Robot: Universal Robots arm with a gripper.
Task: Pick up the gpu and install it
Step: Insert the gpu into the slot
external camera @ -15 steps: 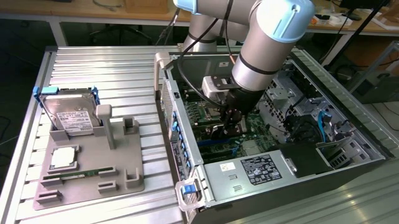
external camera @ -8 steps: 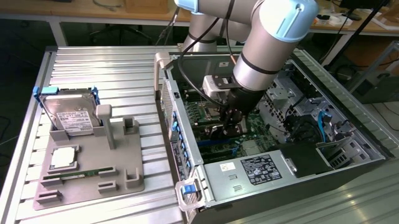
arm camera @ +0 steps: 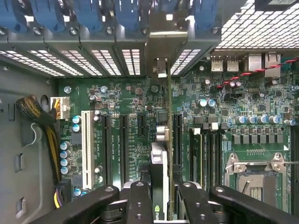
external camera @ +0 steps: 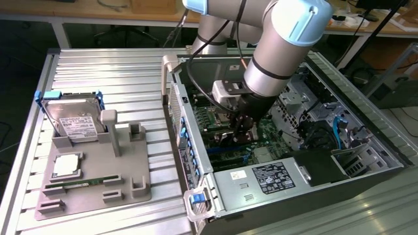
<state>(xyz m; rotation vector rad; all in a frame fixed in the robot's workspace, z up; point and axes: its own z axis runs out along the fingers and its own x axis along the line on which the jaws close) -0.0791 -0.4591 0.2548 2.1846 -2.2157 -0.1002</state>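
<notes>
Fingers point(arm camera: 140, 200) pinch the gpu point(arm camera: 160, 182) edge-on above the motherboard point(arm camera: 126, 100) slots

Workshop, ribbed metal bench.
Wooden worktable point(external camera: 78, 10) behind; dark floor point(external camera: 19, 98) beside the metal bench point(external camera: 111, 68).

gpu point(arm camera: 160, 186): I am seeing it edge-on between the fingers point(arm camera: 140, 205); its lower part is running out of the wrist view, and its faces are staying hidden.
gripper point(external camera: 245, 128): in the exterior view the arm's wrist point(external camera: 274, 63) is covering most of it, so I am not making out what it is gripping there.
motherboard point(external camera: 225, 147): the arm is hiding its middle from me.
hard drive point(external camera: 77, 120): the label text is being too small for me to read.
computer case point(external camera: 365, 161): in the exterior view the arm is covering part of its far side.
</notes>
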